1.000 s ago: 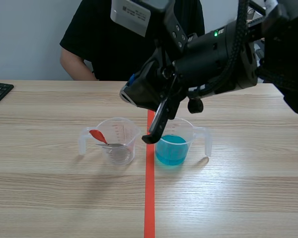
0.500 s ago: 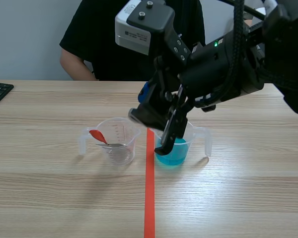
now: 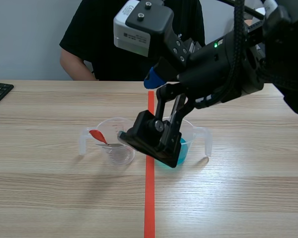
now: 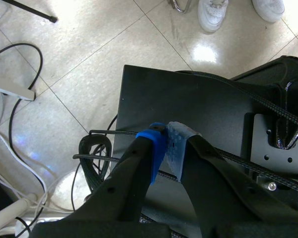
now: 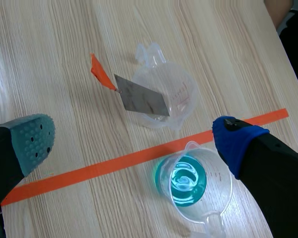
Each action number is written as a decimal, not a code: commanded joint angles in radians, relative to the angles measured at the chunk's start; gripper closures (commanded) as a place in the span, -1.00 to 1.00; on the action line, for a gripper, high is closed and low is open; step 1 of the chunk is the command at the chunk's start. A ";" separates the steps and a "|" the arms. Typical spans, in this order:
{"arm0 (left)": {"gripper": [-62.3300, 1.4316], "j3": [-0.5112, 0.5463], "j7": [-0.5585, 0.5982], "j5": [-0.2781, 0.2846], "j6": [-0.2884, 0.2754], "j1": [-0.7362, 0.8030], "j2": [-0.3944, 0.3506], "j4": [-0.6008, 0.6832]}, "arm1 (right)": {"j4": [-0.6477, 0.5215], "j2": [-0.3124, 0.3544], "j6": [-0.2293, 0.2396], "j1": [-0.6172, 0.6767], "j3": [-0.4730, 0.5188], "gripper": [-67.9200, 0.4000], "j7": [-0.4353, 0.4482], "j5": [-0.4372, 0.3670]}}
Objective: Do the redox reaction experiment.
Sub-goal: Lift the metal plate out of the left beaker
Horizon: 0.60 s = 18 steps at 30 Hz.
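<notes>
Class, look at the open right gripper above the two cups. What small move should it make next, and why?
Probably lower the right gripper toward the metal strip leaning in the clear cup and close on its orange tab. The gripper is open, holds nothing and hangs above both cups. The strip is not yet in the blue liquid of the second cup.

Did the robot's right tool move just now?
Yes. The right tool dropped lower, now covering the left side of the blue-liquid cup.
</notes>
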State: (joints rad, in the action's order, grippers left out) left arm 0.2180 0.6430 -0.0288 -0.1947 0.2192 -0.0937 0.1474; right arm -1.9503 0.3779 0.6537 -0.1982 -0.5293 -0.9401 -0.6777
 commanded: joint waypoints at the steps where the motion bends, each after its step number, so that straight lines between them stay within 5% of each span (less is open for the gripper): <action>1: 0.87 0.003 0.010 0.000 -0.003 0.008 -0.001 0.006 | -0.006 0.031 -0.001 0.014 0.013 -1.00 0.072 -0.006; 11: 0.87 0.003 0.011 0.000 -0.003 0.008 -0.001 0.006 | 0.007 0.187 0.009 0.110 0.013 -1.00 0.465 0.134; 18: 0.87 0.003 0.010 0.000 -0.003 0.008 -0.001 0.006 | 0.119 0.206 0.013 0.118 0.003 -1.00 0.681 0.173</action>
State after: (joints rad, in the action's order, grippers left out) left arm 0.2180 0.6434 -0.0288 -0.1947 0.2192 -0.0937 0.1474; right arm -1.8339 0.5850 0.6689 -0.0658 -0.5293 -0.2832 -0.4988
